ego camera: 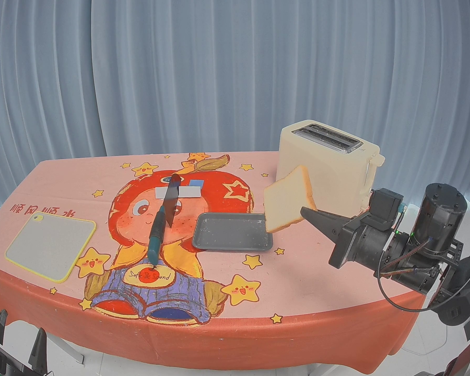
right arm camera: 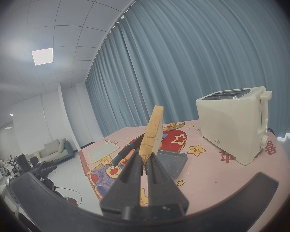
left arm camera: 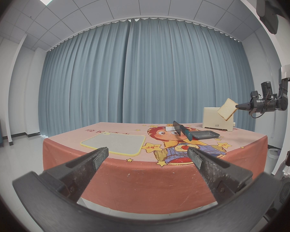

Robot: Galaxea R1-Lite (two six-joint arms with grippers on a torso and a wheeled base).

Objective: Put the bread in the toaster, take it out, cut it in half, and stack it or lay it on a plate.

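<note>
My right gripper (ego camera: 304,212) (right arm camera: 145,158) is shut on a corner of a bread slice (ego camera: 288,198) (right arm camera: 152,132) and holds it up in the air, just in front of the cream toaster (ego camera: 329,163) (right arm camera: 236,123) and above the right end of the grey tray (ego camera: 233,231). The toaster's two top slots show nothing inside. A knife (ego camera: 163,216) with a teal handle and dark blade stands propped on the tablecloth, left of the tray. My left gripper (left arm camera: 148,160) is open and holds nothing, low in front of the table's near left edge (ego camera: 16,340).
A grey cutting board (ego camera: 49,244) with a yellow rim lies at the table's left side. A small white and blue card (ego camera: 185,190) rests behind the knife. The tablecloth carries a cartoon print. Blue curtains hang behind the table.
</note>
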